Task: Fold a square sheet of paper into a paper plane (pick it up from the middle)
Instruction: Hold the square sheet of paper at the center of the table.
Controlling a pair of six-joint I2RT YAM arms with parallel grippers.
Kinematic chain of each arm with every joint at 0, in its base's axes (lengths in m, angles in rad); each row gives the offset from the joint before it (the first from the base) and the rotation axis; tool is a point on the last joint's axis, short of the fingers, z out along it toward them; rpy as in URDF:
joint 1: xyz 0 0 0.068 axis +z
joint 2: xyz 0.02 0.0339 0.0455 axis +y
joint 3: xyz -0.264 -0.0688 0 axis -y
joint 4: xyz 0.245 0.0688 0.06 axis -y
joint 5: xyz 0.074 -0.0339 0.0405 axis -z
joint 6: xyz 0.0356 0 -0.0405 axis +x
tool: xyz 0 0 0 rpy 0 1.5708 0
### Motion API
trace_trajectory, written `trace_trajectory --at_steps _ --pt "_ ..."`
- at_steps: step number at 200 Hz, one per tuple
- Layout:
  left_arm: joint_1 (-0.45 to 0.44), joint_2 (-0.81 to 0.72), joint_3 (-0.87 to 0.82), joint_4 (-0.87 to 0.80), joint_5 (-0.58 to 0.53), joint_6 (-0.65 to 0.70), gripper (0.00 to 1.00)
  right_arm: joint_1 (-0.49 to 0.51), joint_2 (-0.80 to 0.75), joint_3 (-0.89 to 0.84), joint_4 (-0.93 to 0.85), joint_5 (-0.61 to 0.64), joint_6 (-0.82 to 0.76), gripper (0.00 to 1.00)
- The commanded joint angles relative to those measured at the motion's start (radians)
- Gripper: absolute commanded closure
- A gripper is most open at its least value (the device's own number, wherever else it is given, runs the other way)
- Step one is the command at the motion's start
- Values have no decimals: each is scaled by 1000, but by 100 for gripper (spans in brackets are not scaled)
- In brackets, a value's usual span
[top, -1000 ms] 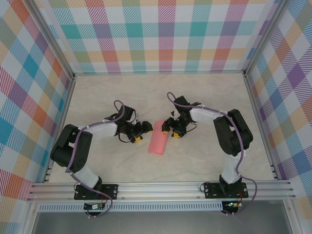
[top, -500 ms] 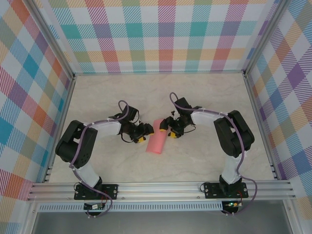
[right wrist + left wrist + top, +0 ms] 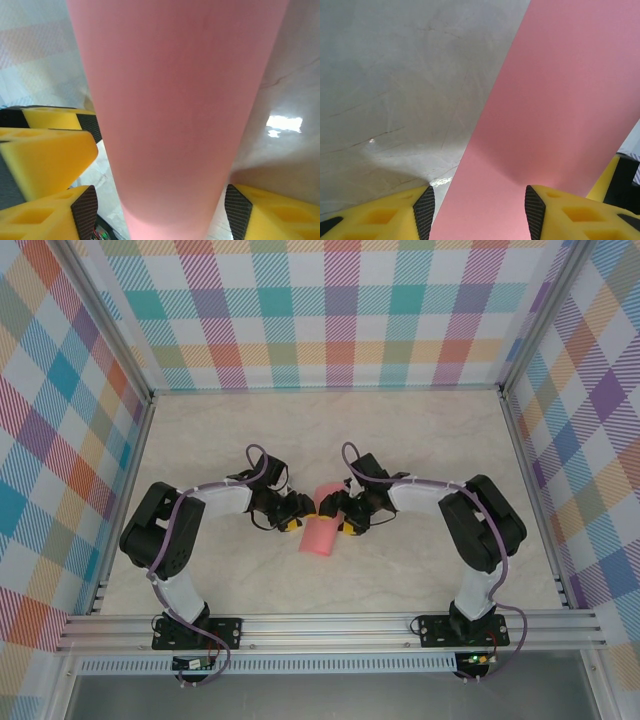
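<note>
From above, the paper plane (image 3: 320,536), for now a narrow salmon-pink strip of folded paper with no point to it, lies at the middle of the pale marbled table (image 3: 430,440), its far end raised between the two arms. The left gripper (image 3: 299,511) and right gripper (image 3: 338,516) close in on that end from either side, likely to share the hold for the next crease. At the left wrist, the yellow foam fingers (image 3: 385,216) stand apart with the pink sheet filling the gap from pad to pad. Whether they press its edges I cannot tell. A yellow corner of the other gripper shows at the right border. At the right wrist, the strip bows upward like a shallow arch and runs away from the camera. The right gripper's fingers (image 3: 265,210) are spread wider than the paper and clear of it on one side, so this one seems to straddle rather than grip, guiding the strip while the partner steadies it.
</note>
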Motion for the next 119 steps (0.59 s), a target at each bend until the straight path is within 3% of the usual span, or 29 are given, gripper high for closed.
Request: trace_trajectory --at_steps 1,53,119 --pt "-15 20 17 22 3 11 47 17 -9 -5 35 16 16 34" --pt "-15 -43 8 -24 -59 22 47 14 33 70 -63 49 -90 57" --pt "-15 -183 -49 -118 -207 -4 45 -6 119 209 -230 -119 -386 62"
